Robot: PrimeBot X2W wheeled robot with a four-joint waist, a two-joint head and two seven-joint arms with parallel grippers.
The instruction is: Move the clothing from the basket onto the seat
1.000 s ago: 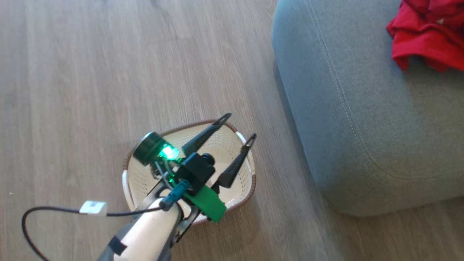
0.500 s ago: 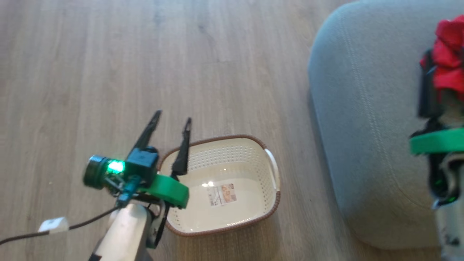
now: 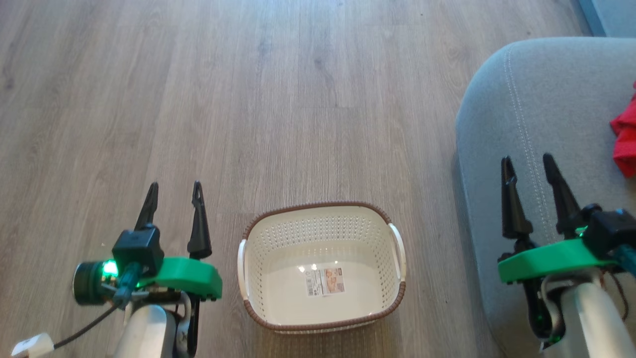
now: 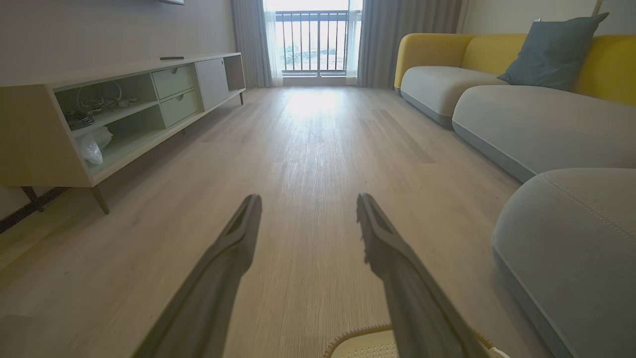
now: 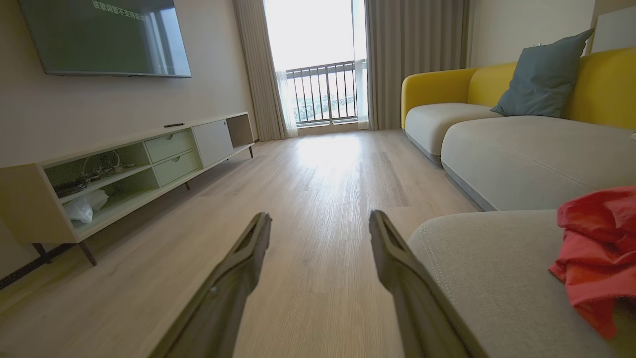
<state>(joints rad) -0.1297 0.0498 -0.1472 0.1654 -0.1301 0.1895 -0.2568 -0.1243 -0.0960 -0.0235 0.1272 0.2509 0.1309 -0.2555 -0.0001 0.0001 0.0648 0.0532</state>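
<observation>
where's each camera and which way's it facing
Head view: on the head, looking down at the empty basket; left gripper and right gripper show, open.
Left wrist view: low, facing along the floor to the balcony door; own fingers show.
Right wrist view: same heading, by the seat and clothing; own fingers show.
Shared: both wrist views catch the sofa and cabinet.
</observation>
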